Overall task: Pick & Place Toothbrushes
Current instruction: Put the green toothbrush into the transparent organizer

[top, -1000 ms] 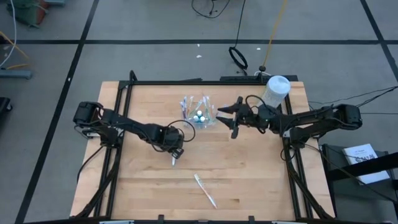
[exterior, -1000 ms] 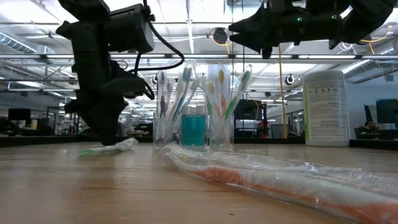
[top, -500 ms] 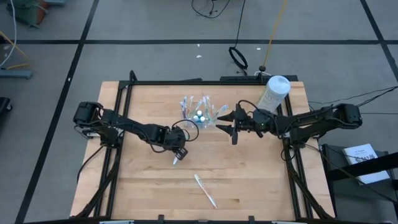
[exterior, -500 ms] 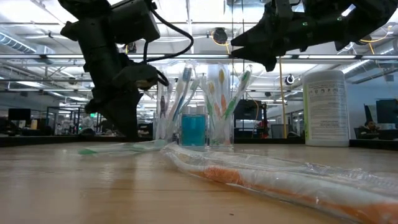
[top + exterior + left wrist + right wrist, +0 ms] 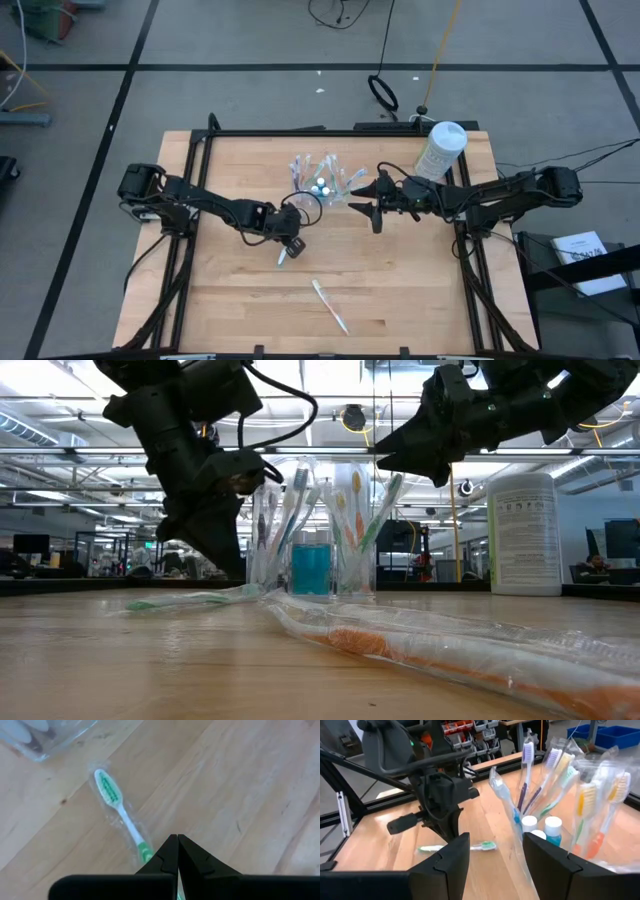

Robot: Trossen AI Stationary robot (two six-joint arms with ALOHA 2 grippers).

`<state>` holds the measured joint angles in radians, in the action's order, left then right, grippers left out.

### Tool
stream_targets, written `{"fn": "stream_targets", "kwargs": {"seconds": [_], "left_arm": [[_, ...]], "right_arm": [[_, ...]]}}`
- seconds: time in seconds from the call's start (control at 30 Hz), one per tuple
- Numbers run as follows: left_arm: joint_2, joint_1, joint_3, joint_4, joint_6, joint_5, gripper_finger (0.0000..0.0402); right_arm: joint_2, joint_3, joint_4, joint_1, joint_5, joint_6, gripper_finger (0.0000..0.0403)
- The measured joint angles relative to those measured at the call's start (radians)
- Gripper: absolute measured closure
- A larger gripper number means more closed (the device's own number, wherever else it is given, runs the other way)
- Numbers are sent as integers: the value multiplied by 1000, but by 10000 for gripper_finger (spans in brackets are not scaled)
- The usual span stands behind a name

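Table [image 5: 400, 290]: bare wooden top; every item below lies on it or hangs over it.
Wipes canister [image 5: 441, 148]: white, upright, at about 2 o'clock from the table's middle; no part in this step.
Right gripper [image 5: 374, 203]: hovers in the air at 3 o'clock of the cups, fingers spread wide and empty, aimed toward the bristle ends.
Left gripper [image 5: 285, 250]: low over the wood at 7 o'clock of the cups, fingers clenched tip to tip above the handle end of the green toothbrush – in the wrist view the handle runs under the closed tips, so they hold nothing.
Clear cups [image 5: 310, 540]: near table centre, already stocked with wrapped toothbrushes standing heads up, with stubby blue tubes between them.
Wrapped toothbrush [image 5: 329, 305]: orange-pink handle, lying loose at 5 o'clock of the cups, still to be fetched.
Green toothbrush [image 5: 120, 810]: in a clear wrap, flat on the wood, head pointing toward the cups.
Handling note: for the pick-up – lift slowly and level, because a pinch at the very end lets the head droop or swing; check it comes up before carrying, then enter a cup handle first from above, clear of the standing brushes.
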<state>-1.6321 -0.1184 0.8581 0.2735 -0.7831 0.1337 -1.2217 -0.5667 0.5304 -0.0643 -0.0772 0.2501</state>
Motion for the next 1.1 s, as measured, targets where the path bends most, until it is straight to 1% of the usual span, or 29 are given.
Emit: {"fn": "stream_targets", "kwargs": {"seconds": [0.33,0.53,0.7,0.87,1.1], "left_arm": [[1,0,0,-58,30,-1,398],[59,0,0,-63,72,14,399],[146,-3,0,-67,115,78,400],[222,-15,0,-69,182,173,400],[287,-22,0,-68,254,280,400]], "right_arm": [[0,0,-5,0,-4,0,227],[0,0,-5,0,-4,0,227],[0,0,-6,0,-4,0,227],[0,0,-13,-1,-4,0,227],[0,0,-28,-2,-4,-4,227]]}}
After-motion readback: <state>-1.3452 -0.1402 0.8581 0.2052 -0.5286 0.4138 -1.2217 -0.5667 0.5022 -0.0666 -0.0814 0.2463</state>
